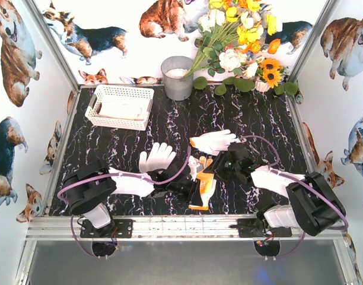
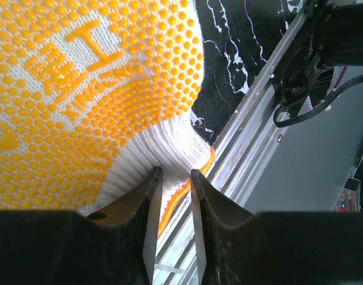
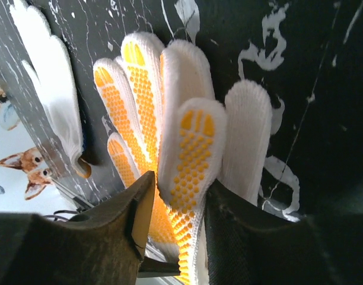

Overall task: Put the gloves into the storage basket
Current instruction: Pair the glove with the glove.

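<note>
Left gripper (image 2: 172,178) pinches the cuff of a yellow-dotted glove (image 2: 80,89). Right gripper (image 3: 177,193) is closing on one glove finger. Glove at table's 6 o'clock; storage basket (image 1: 116,123) at 11 o'clock, well apart.

Four knit gloves were outside the basket on the black marbled table (image 1: 258,124): one plain white glove (image 1: 156,157), one white glove with an orange cuff (image 1: 214,141) and two yellow-dotted gloves (image 1: 204,190). One white lattice-sided plastic basket (image 1: 117,123) held white fabric that could not be counted. There were also one grey metal bucket (image 1: 177,80), one flower bouquet (image 1: 238,41), and two arms: a left robot arm (image 1: 92,190) and a right robot arm (image 1: 309,205).
</note>
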Controlling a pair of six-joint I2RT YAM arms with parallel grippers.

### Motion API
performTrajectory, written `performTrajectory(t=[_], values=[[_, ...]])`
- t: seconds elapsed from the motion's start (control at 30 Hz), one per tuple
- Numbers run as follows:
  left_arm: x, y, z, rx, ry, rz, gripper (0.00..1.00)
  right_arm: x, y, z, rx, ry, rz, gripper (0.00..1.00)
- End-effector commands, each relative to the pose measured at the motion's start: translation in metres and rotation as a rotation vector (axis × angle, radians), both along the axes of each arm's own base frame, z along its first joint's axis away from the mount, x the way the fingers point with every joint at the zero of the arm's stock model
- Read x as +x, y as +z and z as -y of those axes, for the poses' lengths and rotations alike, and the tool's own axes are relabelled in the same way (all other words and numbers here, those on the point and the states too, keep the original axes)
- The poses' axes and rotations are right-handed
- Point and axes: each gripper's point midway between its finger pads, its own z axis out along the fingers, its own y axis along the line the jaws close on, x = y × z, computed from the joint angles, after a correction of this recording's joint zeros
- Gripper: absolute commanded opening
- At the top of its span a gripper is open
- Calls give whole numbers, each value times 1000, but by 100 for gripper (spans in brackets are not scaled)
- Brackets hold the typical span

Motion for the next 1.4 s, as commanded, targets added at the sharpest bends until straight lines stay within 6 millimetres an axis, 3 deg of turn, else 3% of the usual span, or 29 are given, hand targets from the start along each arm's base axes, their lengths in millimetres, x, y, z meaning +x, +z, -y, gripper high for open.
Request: performTrajectory(t=[0.0,0.2,0.53,0.63,0.73,0.83,0.93,1.07,1.37], values=[[-12,-17,-16,64,-30,-18,21,33,24,-4,-3,21,148,36],[-13,-15,-17,60,-26,-20,21,46,26,6,-49,34,172,21],[-16,-9,-18,40,-29,-16,22,44,11,27,-143,8,142,12],[-14,4,-14,11,-29,-1,28,44,17,29,-166,29,148,15],[-8,22,-10,-13,-8,29,38,42,28,32,-191,53,157,31],[2,42,-11,-11,37,67,48,30,37,37,-220,93,146,49],[16,52,-20,28,111,103,56,11,47,43,-240,122,102,54],[30,51,-37,68,202,81,63,-27,50,42,-194,175,-9,57],[47,42,-51,-14,325,-73,61,-85,50,-4,-10,247,-120,62]])
